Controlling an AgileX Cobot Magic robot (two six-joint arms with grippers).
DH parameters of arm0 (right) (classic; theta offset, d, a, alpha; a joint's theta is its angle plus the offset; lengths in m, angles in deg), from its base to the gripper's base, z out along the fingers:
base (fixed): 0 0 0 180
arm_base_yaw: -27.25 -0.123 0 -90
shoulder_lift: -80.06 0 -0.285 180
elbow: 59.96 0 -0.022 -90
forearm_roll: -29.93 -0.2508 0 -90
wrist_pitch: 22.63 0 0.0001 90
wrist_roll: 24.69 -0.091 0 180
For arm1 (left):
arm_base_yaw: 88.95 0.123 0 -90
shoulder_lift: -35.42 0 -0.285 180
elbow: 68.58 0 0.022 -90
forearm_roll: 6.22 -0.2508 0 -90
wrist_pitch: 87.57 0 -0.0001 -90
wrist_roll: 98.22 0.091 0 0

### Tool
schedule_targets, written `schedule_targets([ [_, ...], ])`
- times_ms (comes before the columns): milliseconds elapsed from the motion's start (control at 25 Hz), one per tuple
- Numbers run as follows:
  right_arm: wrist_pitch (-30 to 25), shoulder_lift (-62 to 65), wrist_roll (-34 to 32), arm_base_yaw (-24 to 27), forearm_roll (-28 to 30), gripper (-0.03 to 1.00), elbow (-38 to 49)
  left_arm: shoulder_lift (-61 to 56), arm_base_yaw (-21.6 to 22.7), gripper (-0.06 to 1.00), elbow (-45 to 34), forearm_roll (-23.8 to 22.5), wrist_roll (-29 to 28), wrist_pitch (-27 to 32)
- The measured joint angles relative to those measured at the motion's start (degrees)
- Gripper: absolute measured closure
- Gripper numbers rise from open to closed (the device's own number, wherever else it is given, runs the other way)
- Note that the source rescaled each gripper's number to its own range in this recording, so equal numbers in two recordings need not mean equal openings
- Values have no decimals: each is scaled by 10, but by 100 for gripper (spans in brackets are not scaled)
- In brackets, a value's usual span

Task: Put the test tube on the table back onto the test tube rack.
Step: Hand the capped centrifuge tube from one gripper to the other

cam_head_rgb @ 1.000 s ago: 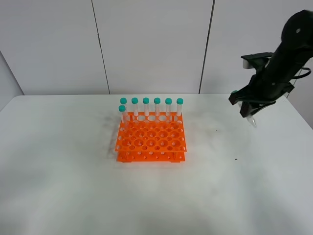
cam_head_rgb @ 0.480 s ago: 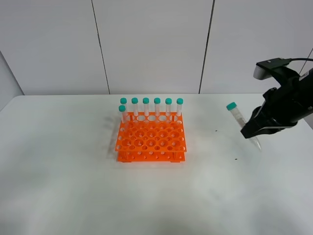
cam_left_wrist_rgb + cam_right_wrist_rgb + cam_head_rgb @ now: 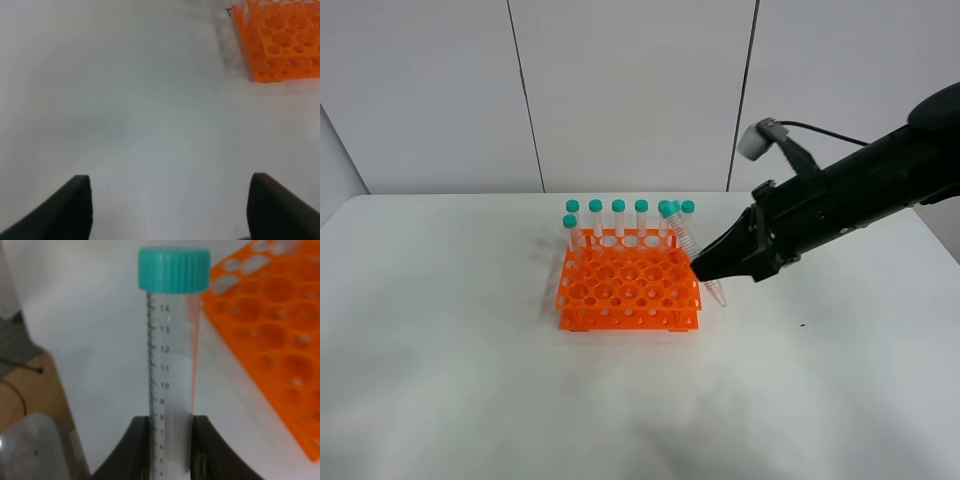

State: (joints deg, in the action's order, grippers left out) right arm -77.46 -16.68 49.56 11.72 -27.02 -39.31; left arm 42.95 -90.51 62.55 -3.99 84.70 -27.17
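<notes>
The orange test tube rack (image 3: 628, 282) stands mid-table on the white table (image 3: 470, 380), with several teal-capped tubes (image 3: 618, 218) upright along its back row. My right gripper (image 3: 707, 264) is shut on the test tube (image 3: 686, 243) and holds it tilted in the air at the rack's right edge, cap up, tip down. In the right wrist view the tube (image 3: 170, 360) is clamped between the fingers (image 3: 141, 440), with the rack (image 3: 280, 340) beside it. My left gripper (image 3: 170, 210) is open and empty above bare table, well away from the rack (image 3: 280, 40); it does not show in the high view.
The right arm (image 3: 850, 200) stretches from the right side over the table toward the rack. A grey panelled wall (image 3: 630, 90) stands behind the table. Past the table's edge, a brown surface with a cable (image 3: 25, 390) shows in the right wrist view.
My right gripper has carried the tube leftward from the table's right side to the rack's right edge, and slightly higher. The rack and its tubes have not moved.
</notes>
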Motion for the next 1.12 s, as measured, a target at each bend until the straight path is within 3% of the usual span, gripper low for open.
schedule_targets([
  [280,32,-12,24,-37,-35,94,1,41,0,-6,43,7,0,-16],
  [680,32,-12,36,-37,-57,94,1,397,0,-6,174,98,21,-168],
  [840,33,-12,36,-37,-59,94,1,528,0,-6,184,229,116,-232],
  [1120,33,-12,36,-37,-59,94,1,706,-12,-6,185,586,390,-257],
])
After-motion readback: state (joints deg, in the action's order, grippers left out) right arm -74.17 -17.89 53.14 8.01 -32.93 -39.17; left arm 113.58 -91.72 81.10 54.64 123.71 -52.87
